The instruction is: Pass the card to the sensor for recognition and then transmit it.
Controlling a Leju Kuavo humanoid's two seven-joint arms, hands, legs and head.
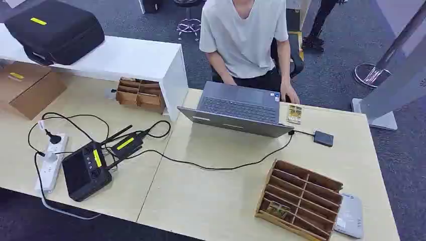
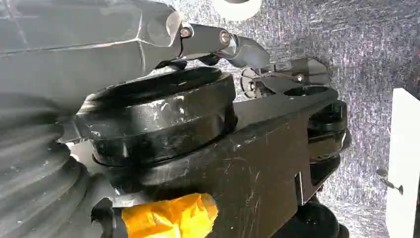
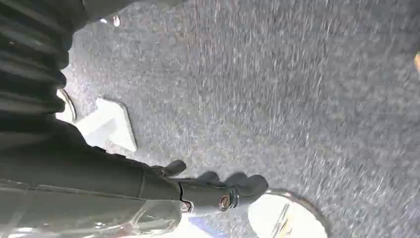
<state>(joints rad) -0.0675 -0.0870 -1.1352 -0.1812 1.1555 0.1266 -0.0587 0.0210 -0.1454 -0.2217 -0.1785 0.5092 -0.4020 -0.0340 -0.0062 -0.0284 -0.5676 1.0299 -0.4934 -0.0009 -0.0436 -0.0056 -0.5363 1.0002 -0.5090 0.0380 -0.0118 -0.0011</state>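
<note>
A patterned card (image 1: 277,209) lies in a near slot of the wooden slotted rack (image 1: 300,198) at the table's front right. A second card (image 1: 294,114) lies by the laptop's right corner, close to a person's hand. The small black sensor (image 1: 323,138) sits on the table right of the laptop, joined to it by a black cable. My left hand (image 2: 233,44) hangs beside my body over the carpet with its fingers stretched out and nothing in them. My right hand (image 3: 213,186) also hangs over the carpet, fingers loosely extended and empty.
A person sits behind the grey laptop (image 1: 237,108). A white flat device (image 1: 349,216) lies right of the rack. On the left are a black controller (image 1: 86,169), a power strip (image 1: 50,163), cables, another wooden rack (image 1: 140,93) and a white shelf (image 1: 125,57).
</note>
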